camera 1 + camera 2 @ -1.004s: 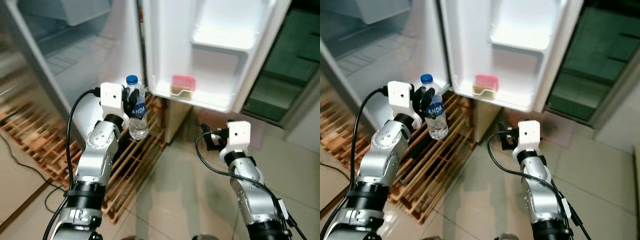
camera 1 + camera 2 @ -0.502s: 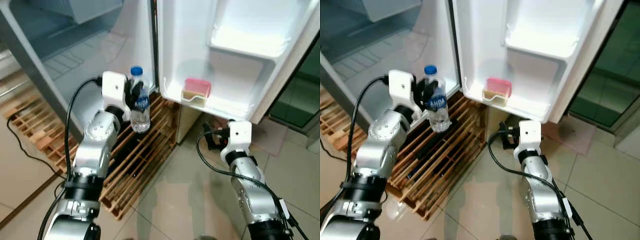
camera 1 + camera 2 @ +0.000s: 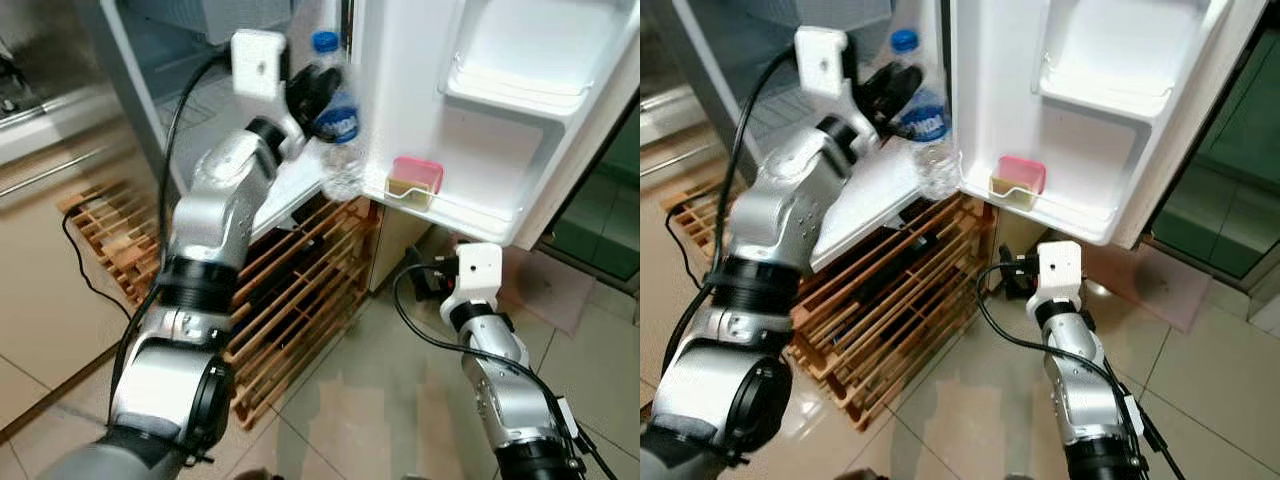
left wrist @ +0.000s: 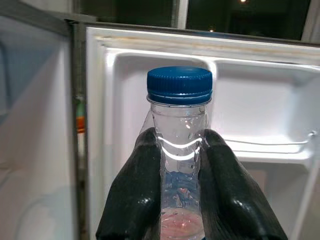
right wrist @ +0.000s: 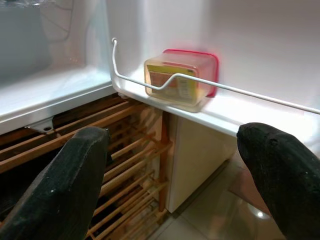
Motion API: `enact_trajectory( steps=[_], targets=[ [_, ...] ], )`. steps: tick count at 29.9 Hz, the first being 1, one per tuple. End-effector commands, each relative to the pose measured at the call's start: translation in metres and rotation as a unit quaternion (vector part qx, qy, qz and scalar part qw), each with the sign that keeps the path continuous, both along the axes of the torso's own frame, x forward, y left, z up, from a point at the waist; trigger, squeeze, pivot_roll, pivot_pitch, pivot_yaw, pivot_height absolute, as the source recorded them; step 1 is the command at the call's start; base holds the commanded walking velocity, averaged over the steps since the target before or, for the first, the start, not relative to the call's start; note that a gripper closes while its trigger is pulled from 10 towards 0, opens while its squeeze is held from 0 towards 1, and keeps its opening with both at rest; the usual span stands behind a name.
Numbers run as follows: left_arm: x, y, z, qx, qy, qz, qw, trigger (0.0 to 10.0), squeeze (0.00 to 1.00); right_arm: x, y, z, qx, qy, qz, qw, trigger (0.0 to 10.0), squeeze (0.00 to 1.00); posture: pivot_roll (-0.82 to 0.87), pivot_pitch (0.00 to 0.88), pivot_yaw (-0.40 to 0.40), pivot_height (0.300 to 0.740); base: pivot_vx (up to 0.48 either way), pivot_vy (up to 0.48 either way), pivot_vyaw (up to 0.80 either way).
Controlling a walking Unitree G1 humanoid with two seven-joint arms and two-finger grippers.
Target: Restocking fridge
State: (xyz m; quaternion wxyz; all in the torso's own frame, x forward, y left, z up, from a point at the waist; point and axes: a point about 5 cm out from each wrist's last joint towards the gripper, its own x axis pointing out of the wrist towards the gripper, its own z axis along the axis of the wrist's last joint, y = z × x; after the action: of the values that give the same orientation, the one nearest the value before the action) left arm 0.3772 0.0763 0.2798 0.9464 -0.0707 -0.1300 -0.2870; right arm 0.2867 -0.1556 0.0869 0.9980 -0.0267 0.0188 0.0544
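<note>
My left gripper [image 3: 312,92] is raised in front of the open fridge and shut on a clear water bottle [image 3: 338,130] with a blue cap [image 4: 179,85] and blue label. The bottle hangs tilted next to the inner edge of the white fridge door [image 3: 520,120]. In the left wrist view the black fingers [image 4: 135,195] clamp the bottle's neck. My right gripper [image 3: 428,283] is low, below the door, open and holding nothing. Its fingers [image 5: 65,175] point toward a pink-lidded container [image 5: 180,77] on the door's bottom shelf [image 3: 450,205].
A wooden slatted rack [image 3: 290,290] lies on the tiled floor under the fridge. The fridge interior [image 3: 190,90] has a white shelf and a drawer above. The door's upper shelf [image 3: 515,85] holds nothing. A dark glass door [image 3: 600,190] stands at the right.
My left arm has lifted the bottle up and rightward to the door's edge. The camera has shifted too. The right arm has stayed low and open.
</note>
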Motion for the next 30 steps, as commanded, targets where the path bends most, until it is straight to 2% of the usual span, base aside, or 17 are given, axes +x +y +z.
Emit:
enact_trajectory(
  steps=[1, 2, 5, 8, 9, 13, 14, 15, 16, 18, 19, 20, 21, 23, 24, 26, 30],
  targets=[
    [0.002, -0.003, 0.002, 0.001, -0.006, -0.004, 1.0, 10.0, 0.0, 0.001, 0.003, 0.002, -0.003, -0.008, 0.004, 1.0, 10.0, 0.1, -0.12, 0.0, 0.053, 0.74, 0.0, 0.0, 0.0],
    [0.003, -0.002, -0.004, 0.014, -0.004, -0.002, 1.0, 10.0, 0.0, 0.001, 0.003, 0.002, -0.001, -0.008, 0.001, 1.0, 10.0, 0.1, -0.13, 0.0, 0.067, 0.74, 0.0, 0.0, 0.0],
    [-0.003, 0.017, -0.035, 0.048, 0.012, 0.006, 0.999, 10.0, 0.0, -0.001, 0.007, 0.006, -0.001, -0.019, 0.003, 1.0, 10.0, 0.09, -0.15, 0.0, 0.086, 0.74, 0.0, 0.0, 0.0],
    [-0.016, 0.044, -0.075, 0.104, 0.041, 0.026, 0.993, 10.0, 0.0, -0.004, 0.005, 0.011, 0.004, -0.03, -0.011, 0.999, 10.0, 0.09, -0.14, 0.0, 0.078, 0.74, 0.0, 0.0, 0.0],
    [-0.024, 0.054, -0.089, 0.104, 0.06, 0.034, 0.992, 10.0, 0.0, -0.005, 0.002, 0.014, 0.005, -0.036, -0.021, 0.999, 10.0, 0.09, -0.13, 0.0, 0.071, 0.74, 0.0, 0.0, 0.0],
    [-0.029, 0.059, -0.097, 0.1, 0.072, 0.039, 0.992, 10.0, 0.0, -0.006, 0.0, 0.015, 0.005, -0.041, -0.027, 0.999, 10.0, 0.1, -0.12, 0.0, 0.067, 0.74, 0.0, 0.0, 0.0],
    [-0.041, 0.069, -0.111, 0.101, 0.083, 0.06, 0.99, 10.0, 0.0, -0.011, -0.006, 0.017, 0.004, -0.043, -0.044, 0.998, 10.0, 0.11, -0.09, 0.0, 0.055, 0.74, 0.0, 0.0, 0.0],
    [-0.054, 0.077, -0.122, 0.114, 0.074, 0.086, 0.987, 10.0, 0.0, -0.017, -0.011, 0.018, -0.002, -0.046, -0.061, 0.997, 10.0, 0.11, -0.08, 0.0, 0.054, 0.74, 0.0, 0.0, 0.0],
    [-0.054, 0.077, -0.122, 0.114, 0.074, 0.086, 0.987, 10.0, 0.0, -0.017, -0.011, 0.018, -0.002, -0.046, -0.061, 0.997, 10.0, 0.11, -0.08, 0.0, 0.054, 0.74, 0.0, 0.0, 0.0],
    [-0.073, 0.088, -0.133, 0.149, 0.042, 0.136, 0.979, 10.0, 0.0, -0.028, -0.019, 0.021, -0.014, -0.051, -0.085, 0.995, 10.0, 0.11, -0.08, 0.0, 0.057, 0.74, 0.0, 0.0, 0.0],
    [-0.073, 0.088, -0.133, 0.149, 0.042, 0.136, 0.979, 10.0, 0.0, -0.028, -0.019, 0.021, -0.014, -0.051, -0.085, 0.995, 10.0, 0.11, -0.08, 0.0, 0.057, 0.74, 0.0, 0.0, 0.0],
    [-0.084, 0.092, -0.14, 0.161, 0.035, 0.154, 0.974, 10.0, 0.0, -0.035, -0.022, 0.024, -0.023, -0.056, -0.094, 0.994, 10.0, 0.11, -0.08, 0.0, 0.057, 0.74, 0.0, 0.0, 0.0],
    [-0.084, 0.092, -0.14, 0.161, 0.035, 0.154, 0.974, 10.0, 0.0, -0.035, -0.022, 0.024, -0.023, -0.056, -0.094, 0.994, 10.0, 0.11, -0.08, 0.0, 0.057, 0.74, 0.0, 0.0, 0.0],
    [-0.105, 0.097, -0.146, 0.169, 0.012, 0.181, 0.969, 10.0, 0.0, -0.047, -0.029, 0.03, -0.035, -0.063, -0.108, 0.991, 10.0, 0.11, -0.09, 0.0, 0.058, 0.74, 0.0, 0.0, 0.0],
    [-0.113, 0.095, -0.142, 0.18, -0.017, 0.19, 0.965, 10.0, 0.0, -0.051, -0.036, 0.031, -0.027, -0.062, -0.121, 0.99, 10.0, 0.11, -0.09, 0.0, 0.049, 0.74, 0.0, 0.0, 0.0],
    [-0.116, 0.089, -0.133, 0.188, -0.055, 0.211, 0.958, 10.0, 0.0, -0.055, -0.044, 0.031, -0.004, -0.06, -0.133, 0.989, 10.0, 0.11, -0.09, 0.0, 0.047, 0.74, 0.0, 0.0, 0.0],
    [-0.113, 0.086, -0.131, 0.181, -0.053, 0.214, 0.959, 10.0, 0.0, -0.055, -0.044, 0.03, 0.004, -0.061, -0.13, 0.99, 10.0, 0.11, -0.1, 0.0, 0.046, 0.74, 0.0, 0.0, 0.0]
  ],
)
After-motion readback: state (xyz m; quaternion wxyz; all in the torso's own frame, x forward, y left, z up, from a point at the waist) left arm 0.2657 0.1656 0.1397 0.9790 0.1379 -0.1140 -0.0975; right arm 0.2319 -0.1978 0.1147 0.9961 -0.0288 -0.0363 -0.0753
